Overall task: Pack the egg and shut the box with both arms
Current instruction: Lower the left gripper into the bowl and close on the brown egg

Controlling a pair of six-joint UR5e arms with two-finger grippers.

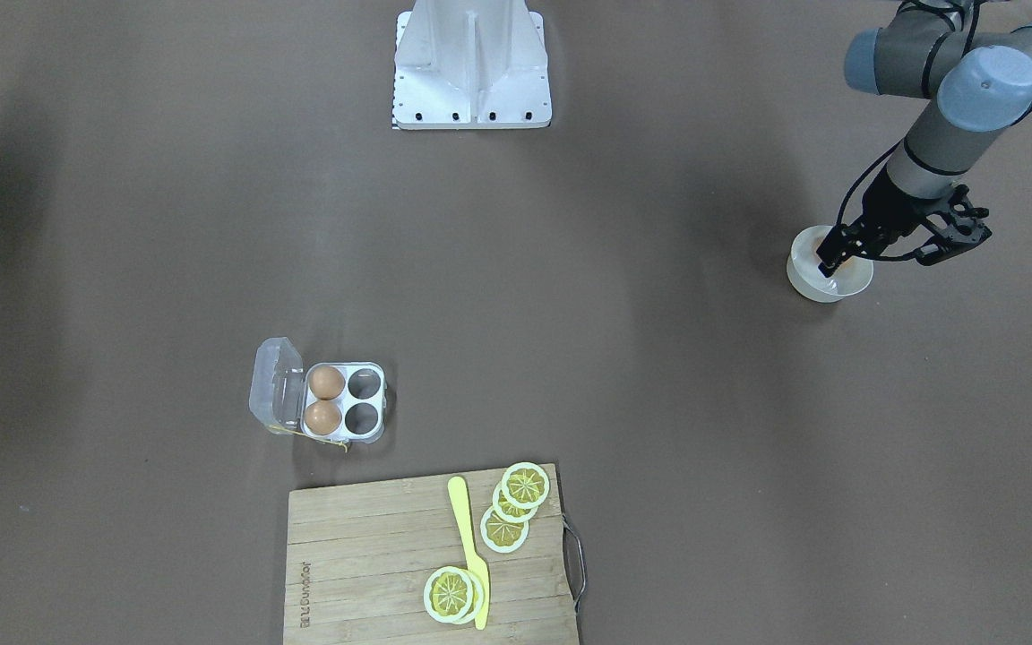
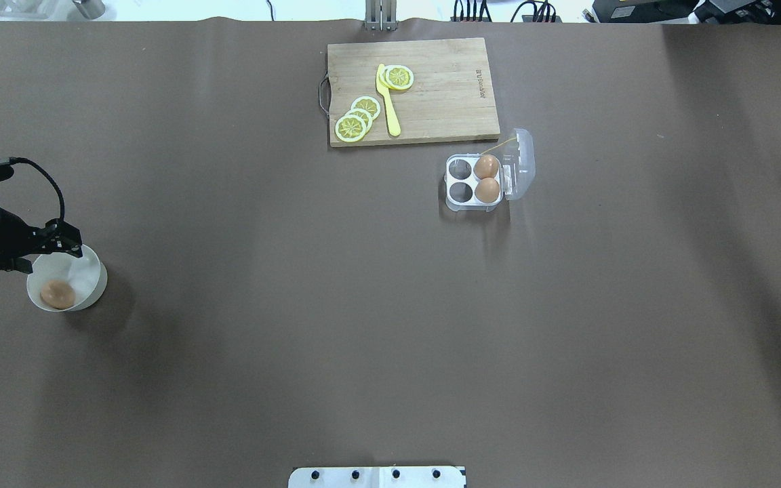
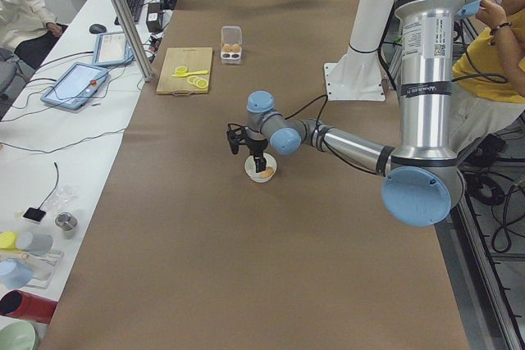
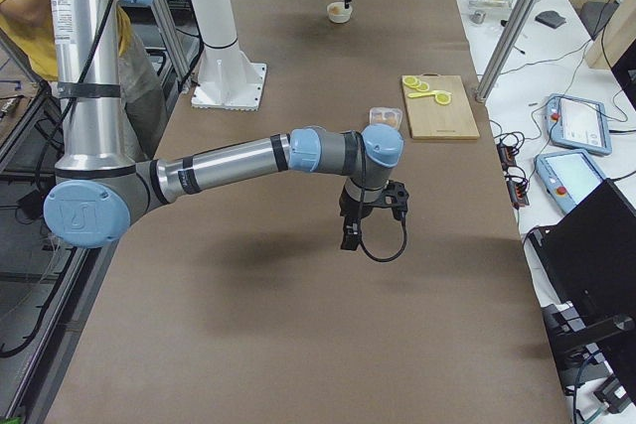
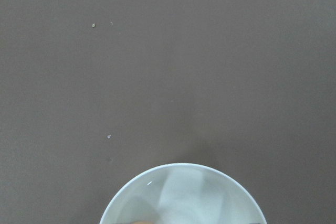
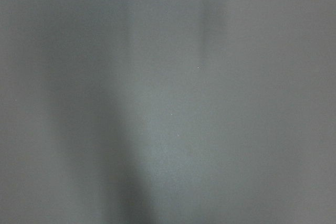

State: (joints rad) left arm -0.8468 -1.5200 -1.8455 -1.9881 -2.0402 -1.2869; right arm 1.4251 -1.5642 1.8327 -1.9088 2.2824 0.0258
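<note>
A brown table seen from several cameras. Near the robot's left edge, the left gripper (image 1: pixel 877 259) hangs over a white bowl (image 2: pixel 95 272), one fingertip dipped just inside the rim. Its fingers look spread apart and hold nothing, though they are small in these views. A light-brown egg (image 2: pixel 58 294) lies in the bottom of the bowl, below the gripper. Well away across the table, the box (image 2: pixel 462 181) sits with its clear lid swung open; two eggs fill the cells beside the lid. A wooden cutting board (image 2: pixel 445 102) lies just beyond it. The right gripper (image 4: pixel 352 233) hovers above bare table; whether its fingers are apart cannot be told.
</note>
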